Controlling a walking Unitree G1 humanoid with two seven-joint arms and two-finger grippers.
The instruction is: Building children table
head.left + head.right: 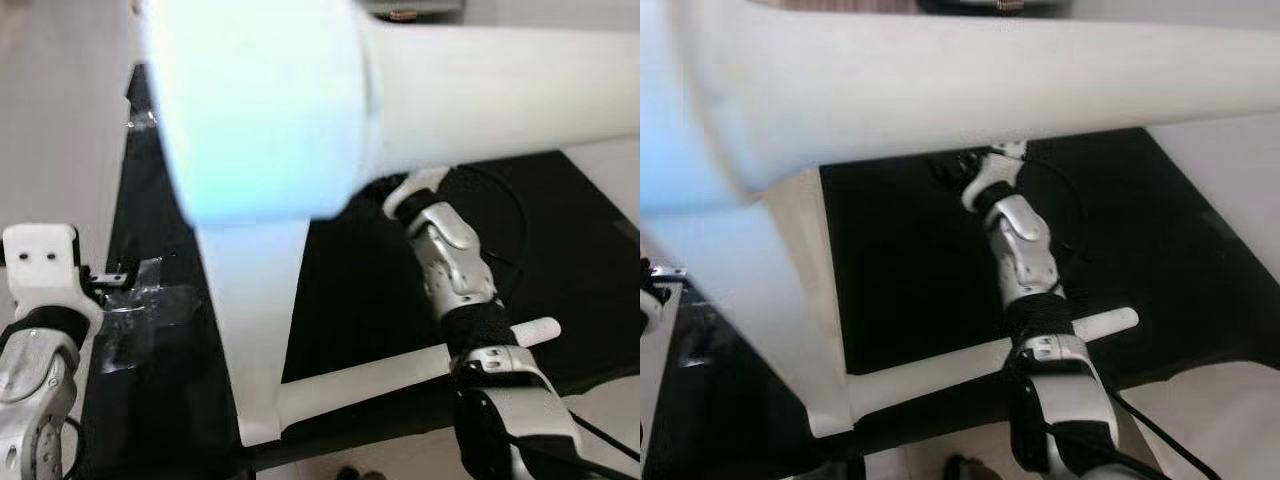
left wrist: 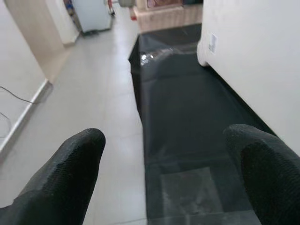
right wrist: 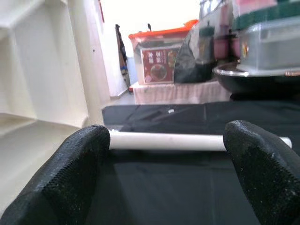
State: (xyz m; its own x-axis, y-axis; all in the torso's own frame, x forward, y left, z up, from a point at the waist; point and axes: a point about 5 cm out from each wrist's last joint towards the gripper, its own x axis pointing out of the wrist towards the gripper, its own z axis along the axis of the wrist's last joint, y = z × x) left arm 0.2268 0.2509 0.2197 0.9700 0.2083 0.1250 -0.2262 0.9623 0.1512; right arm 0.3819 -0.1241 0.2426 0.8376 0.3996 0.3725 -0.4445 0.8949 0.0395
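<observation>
The white children's table (image 1: 255,330) lies tipped over on a black cloth (image 1: 380,290) spread over a work table, one of its legs (image 1: 980,362) sticking out level above the cloth toward the robot's right. A second leg (image 1: 1040,80) runs across close to the head camera, blurred and bright. The right end effector (image 3: 166,173) is beyond the level leg, low over the cloth, its two black fingers (image 3: 70,173) spread wide with nothing between them; in its wrist view a white leg lies straight across the gap ahead, with the ribbed underside of the tabletop just beside it. The left end effector (image 2: 164,178) is off the table's far side, over the cloth's edge and the tiled floor (image 2: 93,93), fingers also spread and empty.

The step in hand looks like gripping a leg to seat or tighten it, though the blur makes that uncertain. To do it well, centre the leg between the fingers before closing, grip near the socket rather than the free tip, and steady the tabletop with the left arm so the table does not roll.
</observation>
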